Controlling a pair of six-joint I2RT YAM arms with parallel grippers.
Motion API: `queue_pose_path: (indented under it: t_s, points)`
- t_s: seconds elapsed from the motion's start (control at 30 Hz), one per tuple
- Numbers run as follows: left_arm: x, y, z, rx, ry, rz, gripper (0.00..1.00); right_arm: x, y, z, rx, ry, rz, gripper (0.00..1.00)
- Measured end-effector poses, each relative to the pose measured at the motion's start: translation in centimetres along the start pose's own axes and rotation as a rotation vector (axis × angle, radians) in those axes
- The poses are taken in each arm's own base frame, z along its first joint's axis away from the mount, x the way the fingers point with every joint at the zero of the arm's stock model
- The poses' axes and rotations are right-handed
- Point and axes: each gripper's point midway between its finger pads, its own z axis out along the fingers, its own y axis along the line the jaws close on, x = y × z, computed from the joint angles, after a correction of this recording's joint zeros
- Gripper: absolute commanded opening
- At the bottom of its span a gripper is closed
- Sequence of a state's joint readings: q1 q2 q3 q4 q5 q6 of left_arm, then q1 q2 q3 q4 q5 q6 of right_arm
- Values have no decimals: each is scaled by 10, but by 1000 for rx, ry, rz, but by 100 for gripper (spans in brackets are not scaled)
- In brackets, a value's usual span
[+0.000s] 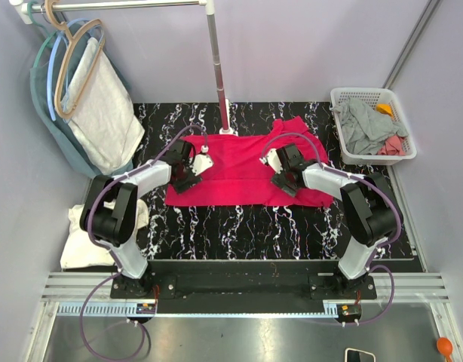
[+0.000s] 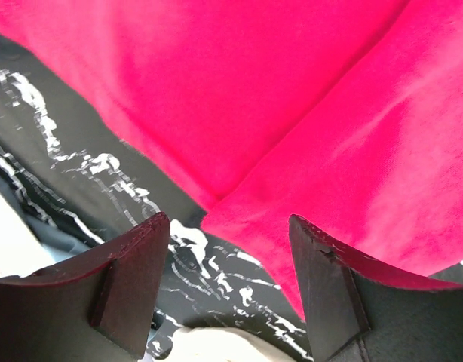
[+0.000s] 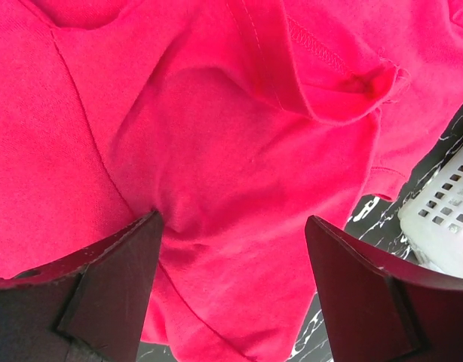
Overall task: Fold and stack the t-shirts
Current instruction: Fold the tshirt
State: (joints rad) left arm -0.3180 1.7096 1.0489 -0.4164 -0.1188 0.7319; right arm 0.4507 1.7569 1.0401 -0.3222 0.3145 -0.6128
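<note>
red t-shirt flat, long axis left-right

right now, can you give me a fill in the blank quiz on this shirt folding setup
1. The red t-shirt lies spread on the black marbled ____.
2. The left tool and the right tool both hang over the shirt with their jaws ____.
3. The white laundry basket sits on the robot's ____ side.
Missing words: table; open; right.
</note>
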Motion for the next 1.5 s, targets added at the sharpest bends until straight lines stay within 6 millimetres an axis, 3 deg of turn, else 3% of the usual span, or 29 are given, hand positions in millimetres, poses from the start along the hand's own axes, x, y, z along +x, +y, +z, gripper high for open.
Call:
queue_pose_path:
  t_s: [0.37,0.87,1.17,1.5]
  points:
    - [6,-7,11,-4,41,25,70,0,1,3,10,-20,7,85]
    - [17,-19,1,-70,29,48,72,10,16,-6,-34,-59,10,84]
    - [27,-39,-11,-96,36,84,73,23,35,-19,-110,-75,18,84]
    - [40,-60,-24,-125,42,118,73,43,70,-41,-252,-72,23,84]
